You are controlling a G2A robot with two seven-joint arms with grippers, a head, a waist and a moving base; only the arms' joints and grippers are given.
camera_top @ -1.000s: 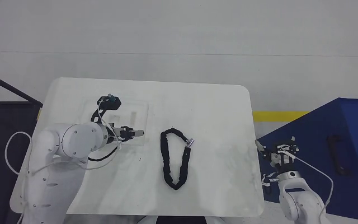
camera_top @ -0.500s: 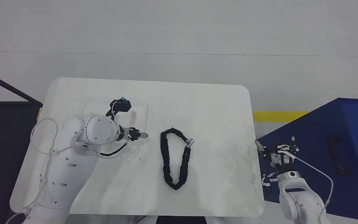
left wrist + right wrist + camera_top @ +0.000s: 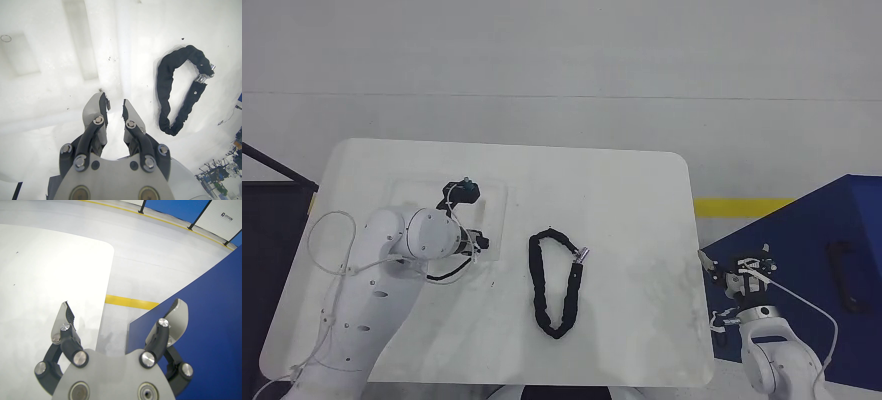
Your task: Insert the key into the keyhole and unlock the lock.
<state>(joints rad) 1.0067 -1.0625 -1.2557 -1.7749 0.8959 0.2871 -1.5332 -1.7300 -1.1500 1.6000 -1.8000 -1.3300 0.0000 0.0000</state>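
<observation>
A black fabric-sleeved chain lock (image 3: 547,285) lies in a loop at the table's middle, its silver lock ends (image 3: 203,77) meeting on the side toward the right arm. My left gripper (image 3: 115,100) hovers well above the table at the white tray's edge, left of the chain (image 3: 166,89), in the top view (image 3: 482,241). Its fingers stand a narrow gap apart. A small silver key (image 3: 107,101) rests against one pad; the other finger is clear of it. My right gripper (image 3: 121,311) hangs open and holds nothing at the table's right edge (image 3: 739,272).
A white foam tray (image 3: 494,200) with shallow recesses sits behind the left gripper. A thin metal ring (image 3: 5,38) lies in one recess. A blue panel (image 3: 208,313) and a yellow floor line (image 3: 130,301) lie beyond the table's right edge.
The left arm has swung in toward the table's middle, its gripper edging toward the chain and then drawing back a little. Chain and right arm are unmoved.
</observation>
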